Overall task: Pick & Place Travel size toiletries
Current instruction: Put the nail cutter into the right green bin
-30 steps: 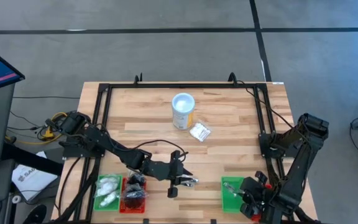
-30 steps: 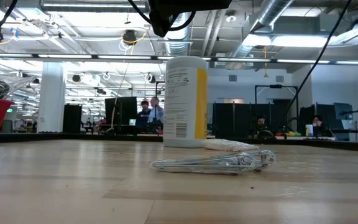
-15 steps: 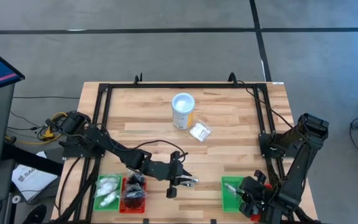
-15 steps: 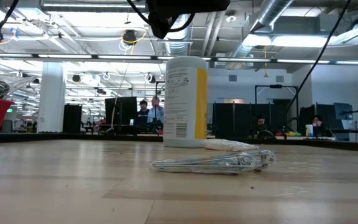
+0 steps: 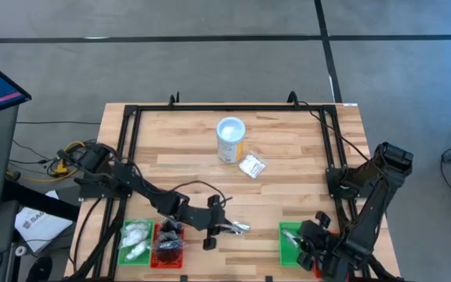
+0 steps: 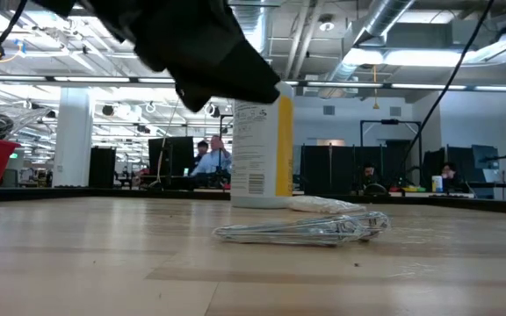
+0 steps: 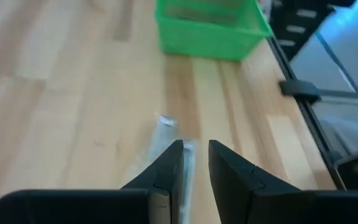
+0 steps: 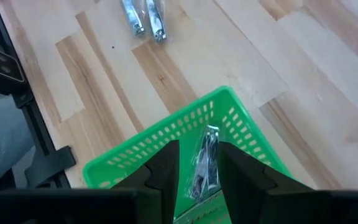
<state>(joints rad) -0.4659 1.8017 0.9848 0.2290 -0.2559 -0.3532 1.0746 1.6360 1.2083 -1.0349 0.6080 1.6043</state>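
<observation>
No legible text on tub (image 6: 263, 145) label

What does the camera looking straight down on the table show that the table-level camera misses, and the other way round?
Only the high view shows the green tray by the left arm, the green tray by the right arm, the right gripper above it, and a round white tub's top.

Only the low view shows the room behind, with people at desks.

Both show the white tub, the white packet beside it, the clear-wrapped metal piece on the wood, and the left arm above it.
</observation>
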